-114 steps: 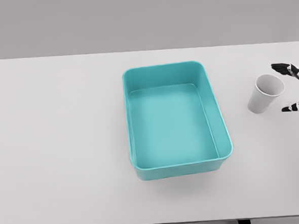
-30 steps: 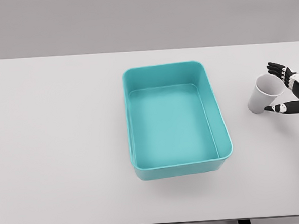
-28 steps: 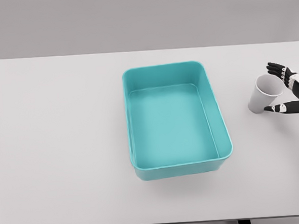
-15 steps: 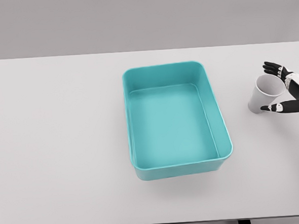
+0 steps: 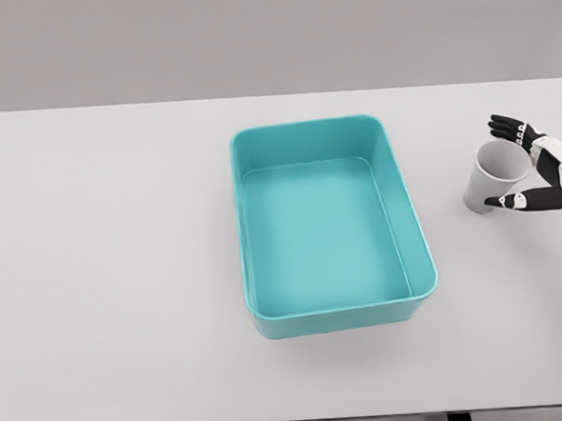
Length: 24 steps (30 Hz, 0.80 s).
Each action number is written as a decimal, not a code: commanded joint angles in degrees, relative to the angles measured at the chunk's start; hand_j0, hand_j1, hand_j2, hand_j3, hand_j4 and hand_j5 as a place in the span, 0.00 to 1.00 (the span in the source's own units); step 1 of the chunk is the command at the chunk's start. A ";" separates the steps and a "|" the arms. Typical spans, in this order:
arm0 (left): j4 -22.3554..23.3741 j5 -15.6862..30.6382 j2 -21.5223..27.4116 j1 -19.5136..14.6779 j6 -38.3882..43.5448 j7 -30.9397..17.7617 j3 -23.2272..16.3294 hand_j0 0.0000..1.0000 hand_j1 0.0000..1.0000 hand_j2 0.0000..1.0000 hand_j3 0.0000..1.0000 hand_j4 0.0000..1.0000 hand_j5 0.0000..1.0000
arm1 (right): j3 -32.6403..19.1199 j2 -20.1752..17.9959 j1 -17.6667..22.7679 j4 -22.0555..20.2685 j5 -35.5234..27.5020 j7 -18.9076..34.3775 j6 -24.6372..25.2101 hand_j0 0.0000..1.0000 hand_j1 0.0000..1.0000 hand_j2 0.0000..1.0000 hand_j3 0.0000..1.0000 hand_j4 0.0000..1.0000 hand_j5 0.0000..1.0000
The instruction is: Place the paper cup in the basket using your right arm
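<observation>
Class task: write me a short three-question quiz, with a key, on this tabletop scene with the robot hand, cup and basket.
1. True or false: the paper cup lies inside the teal basket.
2. Which side of the basket is the cup on? A) left B) right C) behind
3. Fill in: the right robot hand has its fingers on either side of the ____.

Key: 1. False, it stands on the white table. 2. B. 3. cup; whether they already grip it cannot be told.
</observation>
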 commanded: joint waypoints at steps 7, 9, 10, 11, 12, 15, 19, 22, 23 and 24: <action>0.01 -0.01 0.00 0.00 0.00 -0.01 -0.01 1.00 1.00 1.00 1.00 1.00 1.00 | -0.07 -0.11 0.00 -0.09 -0.21 0.00 0.02 0.78 0.78 0.78 0.78 0.78 0.78; 0.01 -0.01 0.00 0.00 0.00 -0.01 0.08 1.00 1.00 1.00 1.00 1.00 1.00 | -0.15 -0.11 -0.09 -0.09 -0.21 0.00 0.02 0.76 0.76 0.76 0.76 0.76 0.76; 0.01 -0.01 0.00 0.00 0.00 -0.01 -0.01 1.00 1.00 1.00 1.00 1.00 1.00 | -0.07 -0.11 0.00 -0.09 -0.21 0.00 0.02 0.75 0.75 0.75 0.75 0.75 0.75; 0.01 -0.01 0.00 -0.09 0.00 -0.01 -0.01 1.00 1.00 1.00 1.00 1.00 1.00 | -0.15 -0.20 0.00 -0.09 -0.21 0.00 0.02 0.74 0.74 0.74 0.74 0.74 0.74; 0.01 -0.01 0.00 0.00 0.00 -0.01 -0.01 1.00 1.00 1.00 1.00 1.00 1.00 | -0.07 -0.20 0.00 -0.09 -0.21 0.00 0.02 0.74 0.74 0.74 0.74 0.74 0.74; 0.01 -0.01 0.00 -0.09 0.00 -0.01 -0.01 1.00 1.00 1.00 1.00 1.00 1.00 | -0.15 -0.37 -0.26 -0.09 -0.21 0.00 0.02 0.74 0.74 0.74 0.74 0.74 0.74; 0.01 -0.01 0.00 -0.09 0.00 -0.01 -0.01 1.00 1.00 1.00 1.00 1.00 1.00 | -0.24 -0.72 -0.70 -1.93 -0.21 0.00 0.02 0.72 0.72 0.72 0.72 0.72 0.72; 0.01 -0.01 0.00 -0.09 0.00 -0.01 -0.01 1.00 1.00 1.00 1.00 1.00 1.00 | -0.33 -0.73 -1.58 -2.72 -0.21 0.00 0.02 0.72 0.72 0.72 0.72 0.72 0.72; 0.01 -0.01 0.00 0.00 0.00 -0.01 0.08 1.00 1.00 1.00 1.00 1.00 1.00 | -0.33 -0.73 -1.93 -2.81 -0.21 0.00 0.02 0.72 0.72 0.72 0.72 0.72 0.72; 0.01 -0.01 0.00 -0.09 0.00 -0.01 0.08 1.00 1.00 1.00 1.00 1.00 1.00 | -0.33 -0.64 -2.64 -2.90 -0.13 0.00 0.02 0.72 0.72 0.72 0.72 0.72 0.72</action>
